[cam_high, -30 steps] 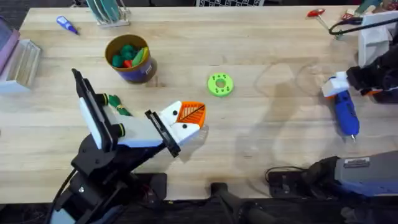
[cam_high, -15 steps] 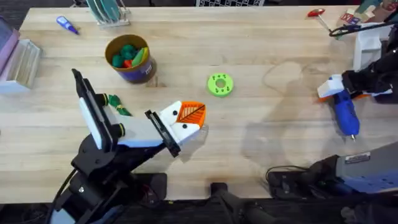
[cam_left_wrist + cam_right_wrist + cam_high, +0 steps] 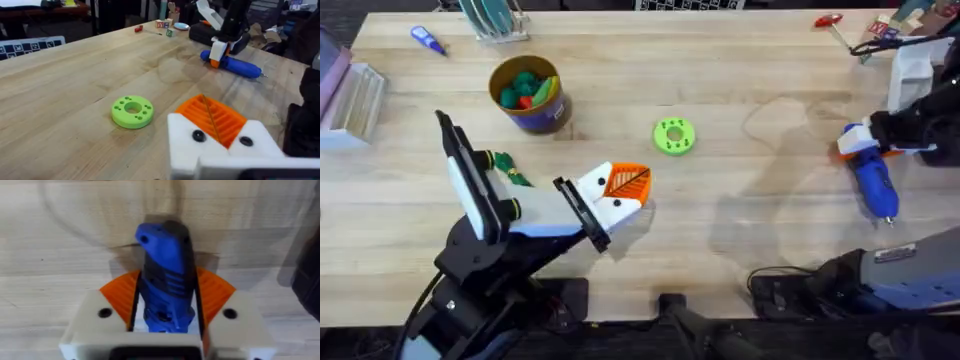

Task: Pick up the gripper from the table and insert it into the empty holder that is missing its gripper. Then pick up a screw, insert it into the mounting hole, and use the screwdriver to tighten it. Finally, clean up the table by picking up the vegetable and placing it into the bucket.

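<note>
Screwdriver (image 3: 872, 178) first: we see it lying on the table (image 3: 740, 80) at the right side, its back end clamped between the orange pads of the right gripper (image 3: 865, 143). Our left gripper (image 3: 625, 192) is held well above the table near its front middle with its pads pressed together and nothing between them. We find the vegetable (image 3: 507, 166) lying just in front of the bucket (image 3: 528, 95), and a green disc (image 3: 674, 136) mid-table.

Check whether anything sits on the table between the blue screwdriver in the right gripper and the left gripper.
Nothing visible blocks it. Bare wood lies between the screwdriver, held by the right gripper, and the left gripper. The green disc sits to the far side of that line.
</note>
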{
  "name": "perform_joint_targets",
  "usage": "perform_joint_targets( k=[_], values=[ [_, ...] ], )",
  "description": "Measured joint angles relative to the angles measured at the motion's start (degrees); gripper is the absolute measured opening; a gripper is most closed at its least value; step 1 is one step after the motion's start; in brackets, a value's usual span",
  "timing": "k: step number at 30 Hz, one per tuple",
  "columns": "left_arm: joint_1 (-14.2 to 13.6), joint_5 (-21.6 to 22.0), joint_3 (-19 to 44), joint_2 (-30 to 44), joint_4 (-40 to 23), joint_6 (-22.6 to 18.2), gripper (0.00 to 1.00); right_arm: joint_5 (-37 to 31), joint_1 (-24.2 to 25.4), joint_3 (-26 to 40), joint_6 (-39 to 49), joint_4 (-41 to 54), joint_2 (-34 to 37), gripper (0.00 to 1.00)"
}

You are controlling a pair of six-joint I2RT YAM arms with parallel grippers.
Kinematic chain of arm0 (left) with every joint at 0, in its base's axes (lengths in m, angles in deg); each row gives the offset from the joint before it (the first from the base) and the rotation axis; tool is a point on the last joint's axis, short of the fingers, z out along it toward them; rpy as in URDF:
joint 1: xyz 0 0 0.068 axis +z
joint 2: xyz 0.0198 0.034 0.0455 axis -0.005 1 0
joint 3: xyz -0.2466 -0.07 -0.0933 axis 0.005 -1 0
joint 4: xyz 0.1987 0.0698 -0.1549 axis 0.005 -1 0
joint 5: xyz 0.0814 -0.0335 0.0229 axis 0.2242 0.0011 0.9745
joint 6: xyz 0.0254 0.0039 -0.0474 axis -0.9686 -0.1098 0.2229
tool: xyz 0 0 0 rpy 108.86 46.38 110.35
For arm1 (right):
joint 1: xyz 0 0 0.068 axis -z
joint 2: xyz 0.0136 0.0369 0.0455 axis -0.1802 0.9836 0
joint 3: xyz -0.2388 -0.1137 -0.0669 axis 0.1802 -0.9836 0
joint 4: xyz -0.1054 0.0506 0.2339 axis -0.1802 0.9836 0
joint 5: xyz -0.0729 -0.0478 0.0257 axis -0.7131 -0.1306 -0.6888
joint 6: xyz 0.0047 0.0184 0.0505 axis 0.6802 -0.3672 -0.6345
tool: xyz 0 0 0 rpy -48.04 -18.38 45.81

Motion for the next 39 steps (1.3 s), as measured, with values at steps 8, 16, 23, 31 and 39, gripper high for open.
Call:
perform_joint_targets(
  k=[8,16,23,31,39],
  values=[
    [0.0,0.0,0.0,0.0,0.0,0.0,0.016,0.0,0.0,0.0,-0.2,-0.1,0.1,0.367],
    [0.0,0.0,0.0,0.0,0.0,0.0,0.016,-0.2,0.0,0.0,-1.4,-0.8,0.3,0.021],
    [0.0,0.0,0.0,0.0,0.0,0.0,0.016,0.6,0.0,0.0,-4.1,-0.3,0.2,0.023],
    [0.0,0.0,0.0,0.0,0.0,0.0,0.016,4.2,-2.2,-0.2,-5.6,0.9,-3.8,0.023],
    [0.0,0.0,0.0,0.0,0.0,0.0,0.016,5.1,-8.7,-0.2,-10.7,-1.6,-10.0,0.023]
  ],
)
